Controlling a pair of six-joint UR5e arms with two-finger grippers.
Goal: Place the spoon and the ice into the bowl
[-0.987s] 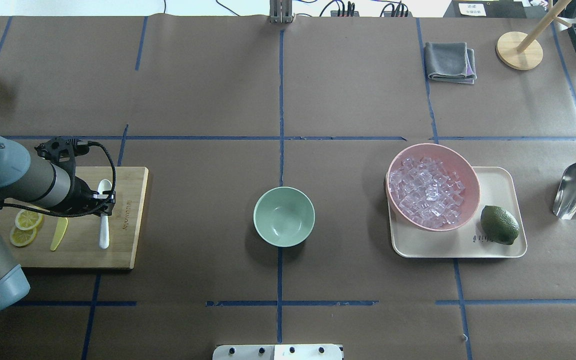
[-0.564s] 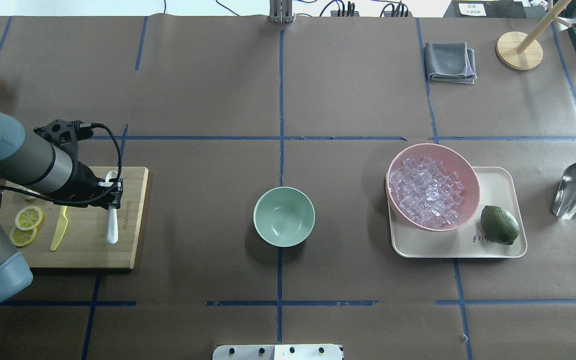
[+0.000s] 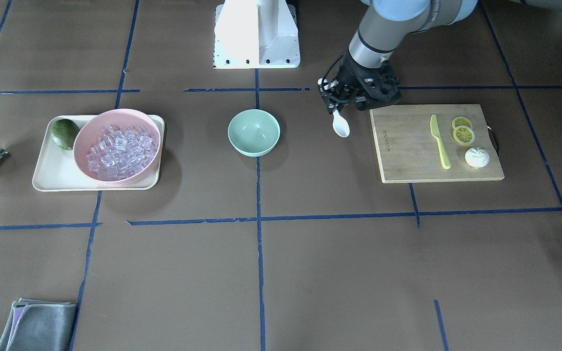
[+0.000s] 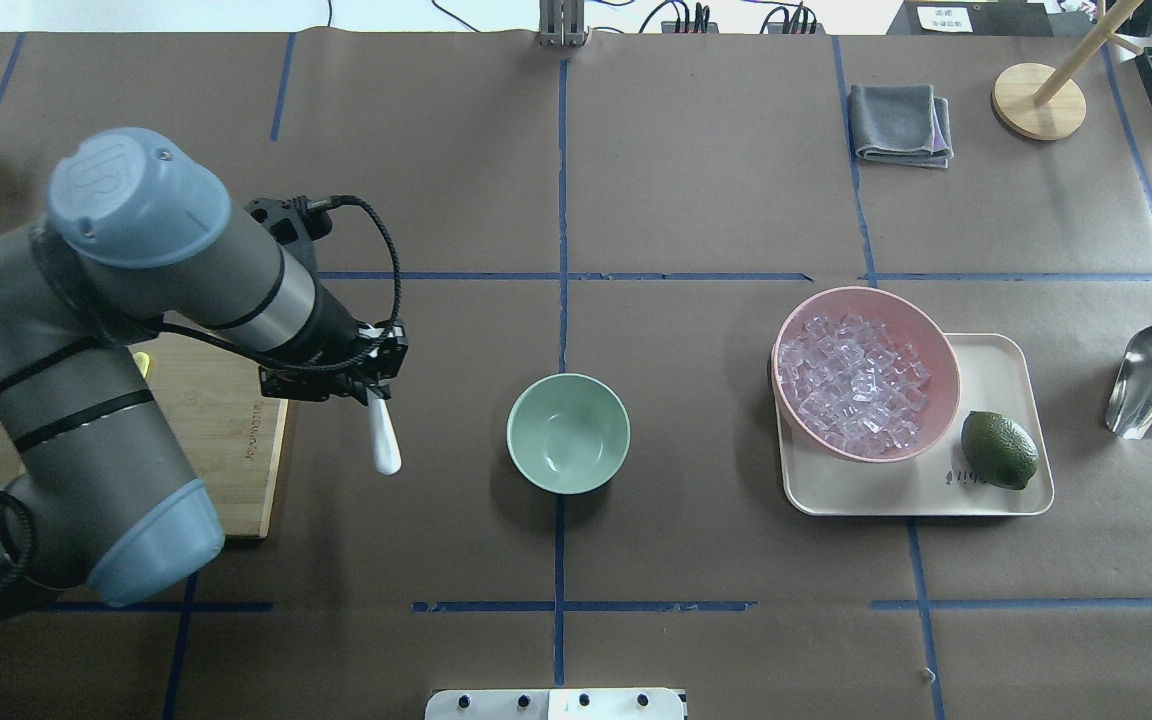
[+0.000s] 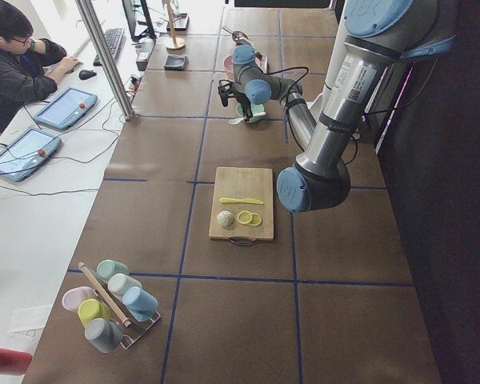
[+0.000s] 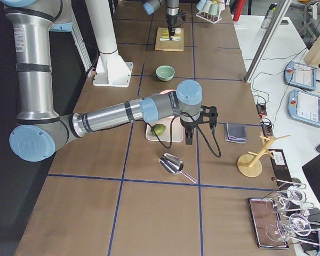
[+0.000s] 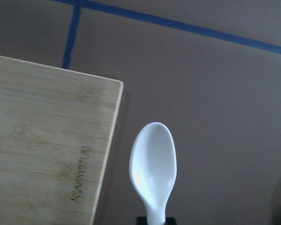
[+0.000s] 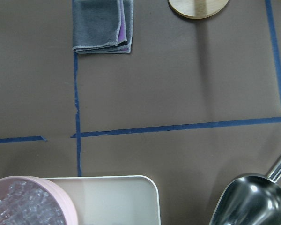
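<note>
Brown paper covers the surface, and over it the spoon [image 4: 383, 440] has left the cutting board [image 4: 236, 450]: the left jaws, clenched on its handle, now hold it about level between the board and the empty mint bowl [image 4: 568, 440]. So only the drop into the bowl seems to remain for it, while the ice [image 4: 851, 385] waits in the pink bowl [image 4: 944, 350]. For the right jaws I cannot tell the state.
</note>
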